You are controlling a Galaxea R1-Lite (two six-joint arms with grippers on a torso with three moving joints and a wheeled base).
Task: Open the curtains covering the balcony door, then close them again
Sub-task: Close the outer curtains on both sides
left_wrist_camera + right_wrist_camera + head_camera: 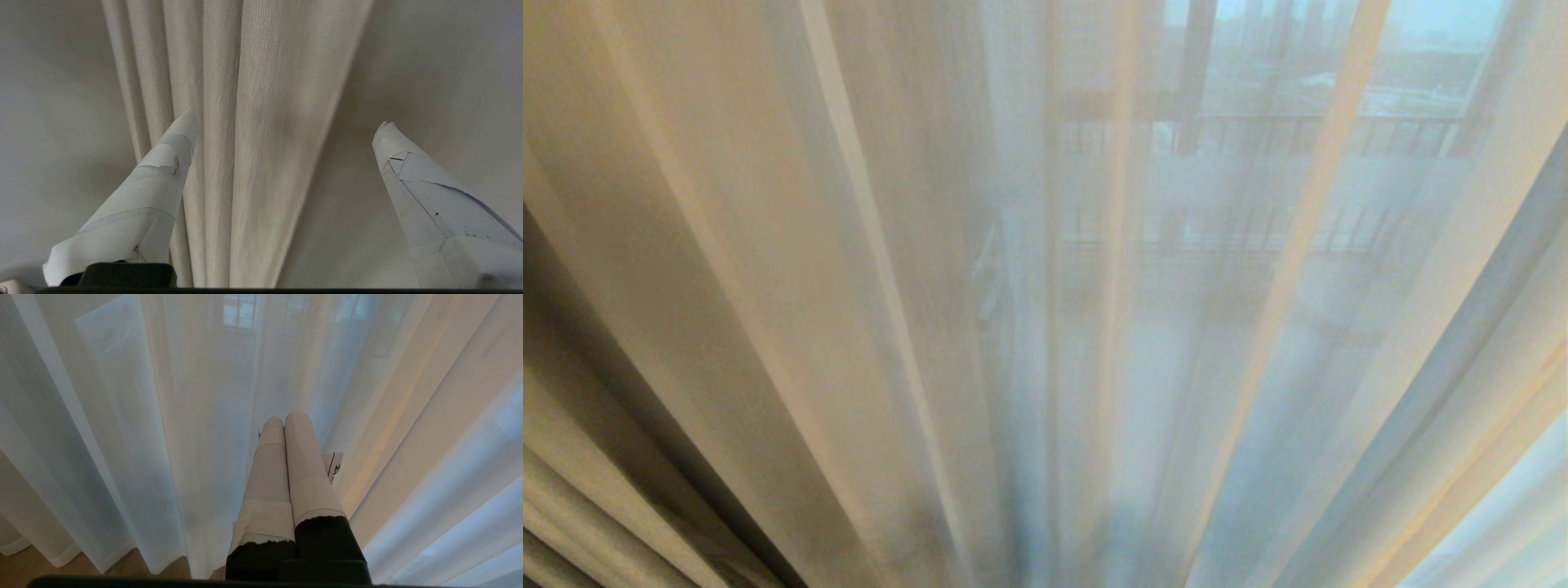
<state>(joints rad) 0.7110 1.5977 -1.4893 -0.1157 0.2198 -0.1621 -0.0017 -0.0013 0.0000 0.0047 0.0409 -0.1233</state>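
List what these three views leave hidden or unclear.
- Head view: the balcony door is only a dark blur behind the sheer curtain; neither gripper appears.
- Left wrist view: the cream curtain is cut off at both ends; left gripper open, holding nothing.
- Right wrist view: right gripper shut before the sheer; its base is cut off.

Thin, see-through white sheer curtain (1029,343) filling nearly the whole head view, hanging in long pleats that fan out toward the upper edge. At far left, heavier opaque cream drape folds (572,490), darker in the creases. Behind the sheer, blurred: a dark upright bar of the balcony door frame (1197,73), thin black railing bars (1258,135) running across, and hazy pale-blue daylight above. Warm yellowish tint along several pleat edges, right of centre.
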